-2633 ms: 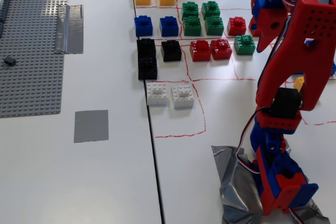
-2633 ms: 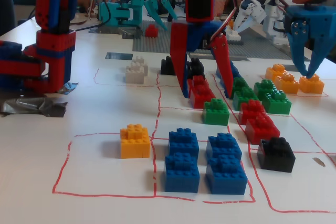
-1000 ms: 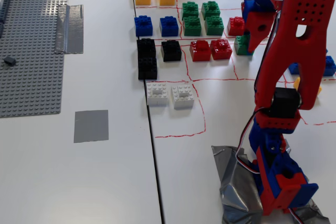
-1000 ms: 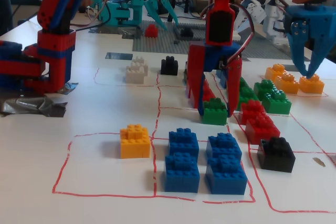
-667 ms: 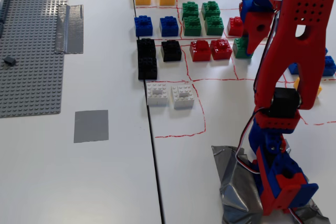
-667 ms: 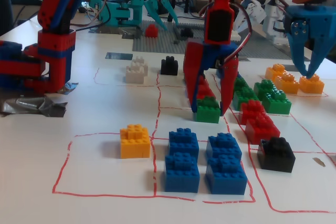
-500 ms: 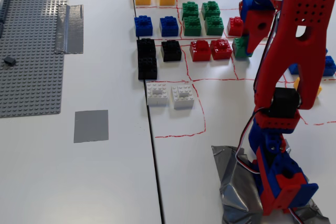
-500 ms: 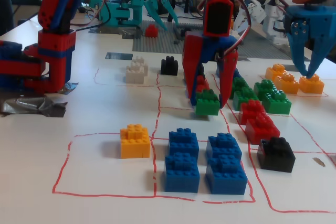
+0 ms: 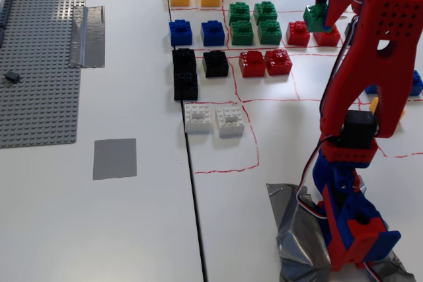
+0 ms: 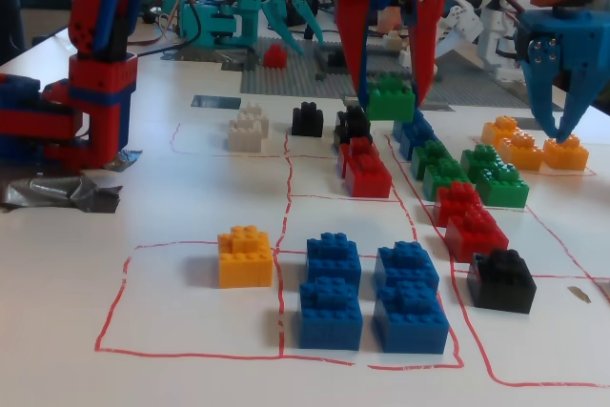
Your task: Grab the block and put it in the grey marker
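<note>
Block (image 10: 391, 99) in gripper (image 10: 392, 92) (airborne), clear of bricks

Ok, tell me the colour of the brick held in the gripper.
Green. The brick shows best in the low fixed view, clamped in the red gripper above the table.
</note>
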Robot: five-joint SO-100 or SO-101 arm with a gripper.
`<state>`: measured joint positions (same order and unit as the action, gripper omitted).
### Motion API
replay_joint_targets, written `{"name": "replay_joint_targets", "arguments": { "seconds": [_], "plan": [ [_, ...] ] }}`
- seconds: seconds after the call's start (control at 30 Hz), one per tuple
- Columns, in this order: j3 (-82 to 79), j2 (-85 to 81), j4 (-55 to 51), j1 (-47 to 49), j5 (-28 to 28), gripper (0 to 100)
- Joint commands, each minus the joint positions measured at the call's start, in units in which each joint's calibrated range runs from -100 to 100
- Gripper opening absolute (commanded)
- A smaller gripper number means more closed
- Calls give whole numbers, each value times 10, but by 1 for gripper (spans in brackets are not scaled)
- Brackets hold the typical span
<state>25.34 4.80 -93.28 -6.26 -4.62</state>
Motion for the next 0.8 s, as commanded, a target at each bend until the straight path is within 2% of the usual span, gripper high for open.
{"name": "replay_joint_targets", "arguments": {
  "seconds": [0.0,0.77],
  "plan": [
    [55,-86,-9,34,-6,0],
    [-70,-186,-9,401,79,0]
  ]
}}
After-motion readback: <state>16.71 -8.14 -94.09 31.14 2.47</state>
